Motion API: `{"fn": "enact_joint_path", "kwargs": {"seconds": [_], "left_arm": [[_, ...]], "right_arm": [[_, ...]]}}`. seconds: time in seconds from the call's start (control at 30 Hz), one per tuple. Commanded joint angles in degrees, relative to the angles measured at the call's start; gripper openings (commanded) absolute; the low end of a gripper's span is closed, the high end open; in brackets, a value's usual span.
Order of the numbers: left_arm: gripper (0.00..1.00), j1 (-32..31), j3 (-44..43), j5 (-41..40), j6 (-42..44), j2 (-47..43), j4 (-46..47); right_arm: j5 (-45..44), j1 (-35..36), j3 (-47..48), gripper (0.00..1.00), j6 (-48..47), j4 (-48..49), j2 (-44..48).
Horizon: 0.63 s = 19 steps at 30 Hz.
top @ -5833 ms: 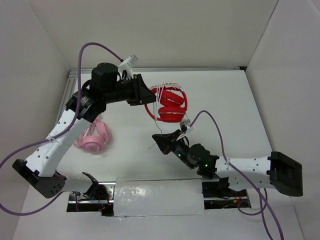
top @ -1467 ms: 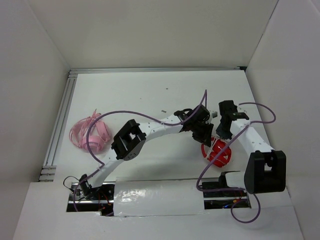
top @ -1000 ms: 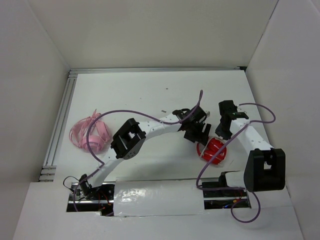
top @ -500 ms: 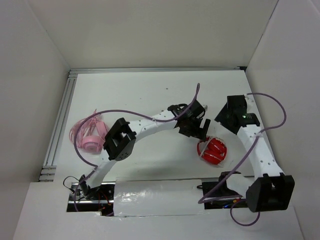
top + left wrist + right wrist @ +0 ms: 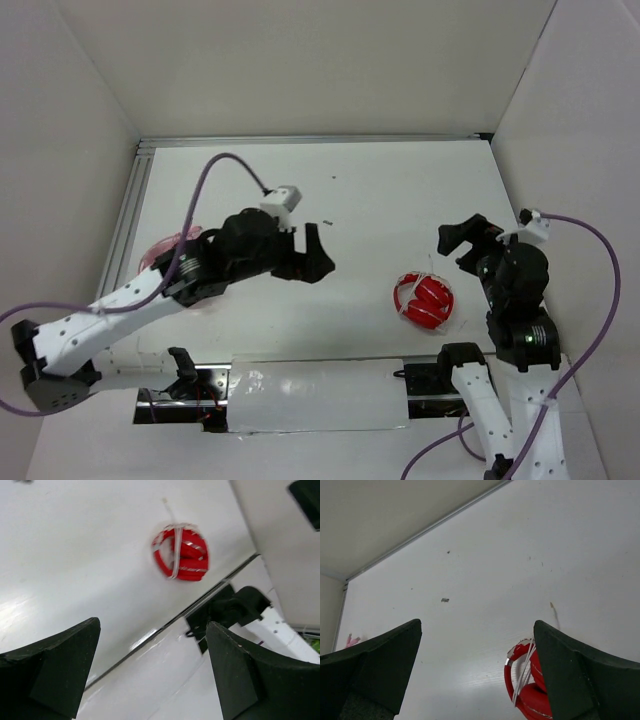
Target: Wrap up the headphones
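Top external view, left to right: the pale pink headphones (image 5: 160, 248) are seen at the left edge of the white tabletop (image 5: 400, 185), partly covered by the left arm. The left end effector (image 5: 322, 252) is held above the middle of the tabletop with its fingers spread wide; nothing is gripped between them. The red headphones (image 5: 425, 301) are found right of centre, near the front edge, lying folded into a compact bundle, with the thin white cable (image 5: 404, 299) drawn across the cups and headband. Neither end effector is in contact with them. The right end effector (image 5: 452, 250) is held just behind and to the right of the bundle, likewise fully open and empty.

Left wrist view: the red headphones (image 5: 181, 554) are seen well apart from the open fingers (image 5: 55, 675), and the white cable (image 5: 175, 550) is shown crossing them as a band.

Right wrist view: the red headphones (image 5: 530, 685) are cut off by the lower edge of the picture, partly hidden behind the right-hand finger.
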<state>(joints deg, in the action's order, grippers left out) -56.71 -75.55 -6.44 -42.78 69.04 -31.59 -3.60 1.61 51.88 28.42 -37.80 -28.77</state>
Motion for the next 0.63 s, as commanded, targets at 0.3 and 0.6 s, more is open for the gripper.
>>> {"fn": "enact_joint_path", "kwargs": {"seconds": [0.3,0.6], "left_arm": [[0.99,-0.60,18.59,-10.53,-28.41,-26.84,-25.36],[0.99,-0.60,14.56,-13.69,-30.51,-24.13,-31.94]], "right_arm": [[-4.05,-0.20,-6.88,1.00,-0.30,7.39,8.21],[-3.97,-0.20,-7.58,1.00,-0.91,8.27,9.88]]}}
